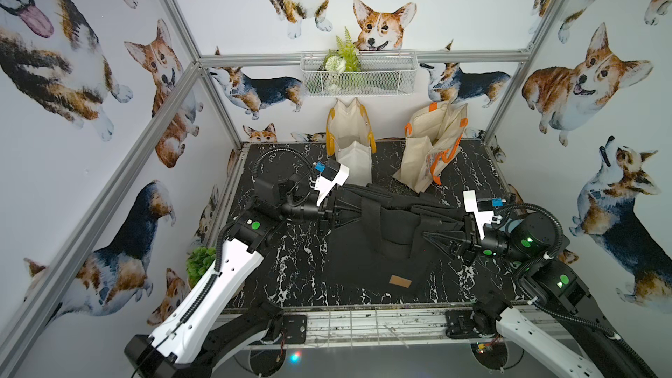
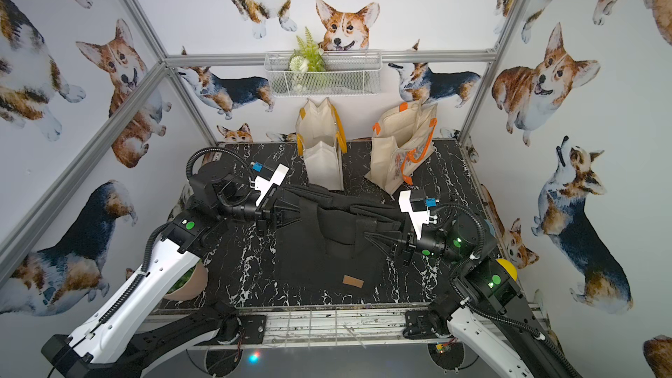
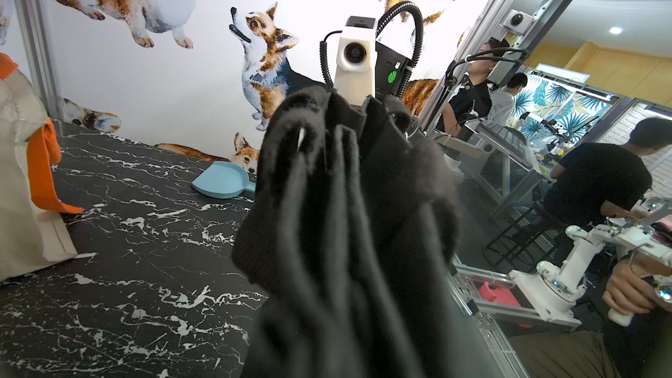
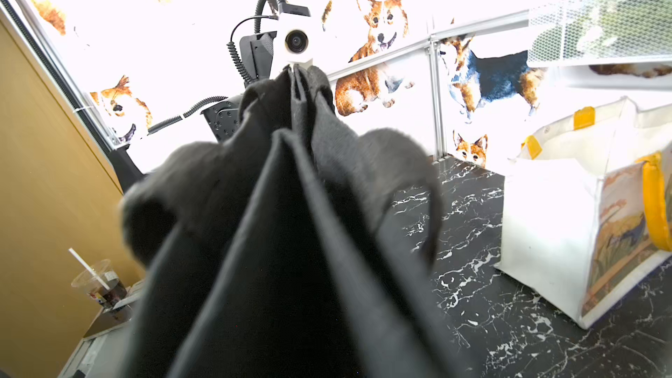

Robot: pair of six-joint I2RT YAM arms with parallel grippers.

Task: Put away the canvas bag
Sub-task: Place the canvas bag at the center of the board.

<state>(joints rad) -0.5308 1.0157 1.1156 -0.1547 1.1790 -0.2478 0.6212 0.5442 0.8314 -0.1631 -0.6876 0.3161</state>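
The black canvas bag hangs over the marble table, its tan label towards the front. Its gathered top edge is lifted and stretched between my two grippers. At the bag's left end my left gripper is shut on the pleated rim. My right gripper is closing on the right end. Bunched black folds fill the left wrist view and hide the jaws. The right wrist view is likewise filled with black folds that cover the jaws.
A white tote with yellow handles and a cream tote with orange handles stand at the back. A wire basket with a fern hangs on the rear wall. A green plant sits front left, and a blue scoop lies at the right wall.
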